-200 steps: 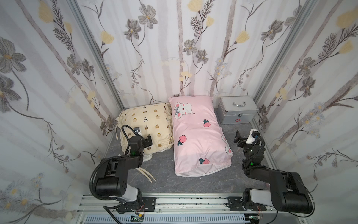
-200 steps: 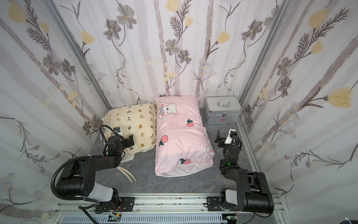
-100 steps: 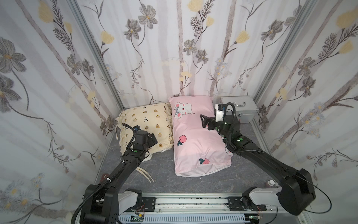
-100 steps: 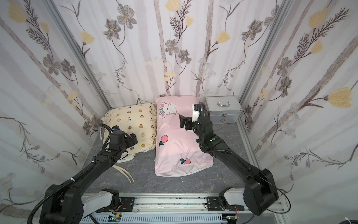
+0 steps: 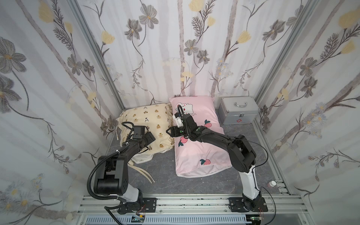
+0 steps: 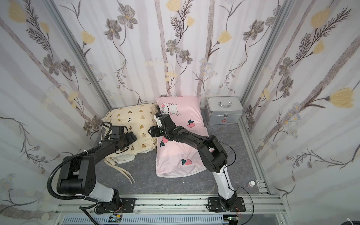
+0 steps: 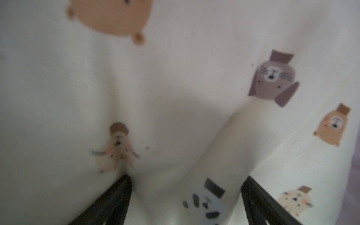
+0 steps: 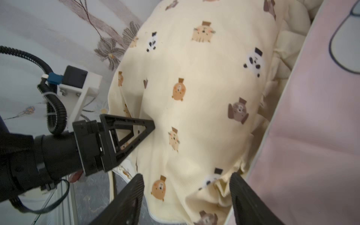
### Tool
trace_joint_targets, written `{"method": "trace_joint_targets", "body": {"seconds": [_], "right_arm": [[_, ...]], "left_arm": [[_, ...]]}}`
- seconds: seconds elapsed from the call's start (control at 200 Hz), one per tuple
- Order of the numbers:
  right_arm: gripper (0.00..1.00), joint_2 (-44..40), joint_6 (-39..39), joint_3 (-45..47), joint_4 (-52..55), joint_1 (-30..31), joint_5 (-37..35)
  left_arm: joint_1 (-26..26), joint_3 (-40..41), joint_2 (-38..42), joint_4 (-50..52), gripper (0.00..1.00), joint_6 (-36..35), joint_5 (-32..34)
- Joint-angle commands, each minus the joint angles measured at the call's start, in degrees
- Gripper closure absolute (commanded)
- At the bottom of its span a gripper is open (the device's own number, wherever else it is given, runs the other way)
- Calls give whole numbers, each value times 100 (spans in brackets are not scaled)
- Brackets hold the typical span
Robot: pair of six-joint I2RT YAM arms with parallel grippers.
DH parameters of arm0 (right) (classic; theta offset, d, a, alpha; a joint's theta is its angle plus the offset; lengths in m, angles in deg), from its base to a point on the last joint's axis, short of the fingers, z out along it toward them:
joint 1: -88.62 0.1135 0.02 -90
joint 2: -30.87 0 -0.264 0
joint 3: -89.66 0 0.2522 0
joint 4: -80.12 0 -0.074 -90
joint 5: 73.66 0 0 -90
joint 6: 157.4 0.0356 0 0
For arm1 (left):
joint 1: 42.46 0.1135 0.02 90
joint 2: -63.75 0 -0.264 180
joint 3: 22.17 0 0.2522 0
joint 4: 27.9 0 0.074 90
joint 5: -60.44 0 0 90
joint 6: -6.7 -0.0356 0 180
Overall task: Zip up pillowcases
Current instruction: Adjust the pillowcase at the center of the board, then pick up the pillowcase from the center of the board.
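My left gripper has its jaws apart, with both tips pressed into the cream case and fabric bulging between them. My right gripper is spread too, poised over that case's frilled edge next to the pink case; I cannot tell whether it touches. Both cases lie side by side, touching, on the grey floor.

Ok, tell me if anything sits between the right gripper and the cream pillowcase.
Nothing visible does. The right gripper, jaws open, directly faces the frilled edge of the cream pillowcase. The left gripper presses into the same cover farther off, outside that path.
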Motion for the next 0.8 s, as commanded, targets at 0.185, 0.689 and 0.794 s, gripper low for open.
{"method": "trace_joint_targets", "body": {"seconds": [0.185,0.689,0.794], "right_arm": [[26,-1568,-496,1600,1115,-460,-1038],[51,-388,1305,687,-413,701,-521],[52,-246,1532,777,-610,652,-536]], "left_arm": [[-44,-186,-217,-39,15,-124,-100],[-96,-54,500,436,16,-494,301],[-98,-77,787,579,16,-565,300]]}}
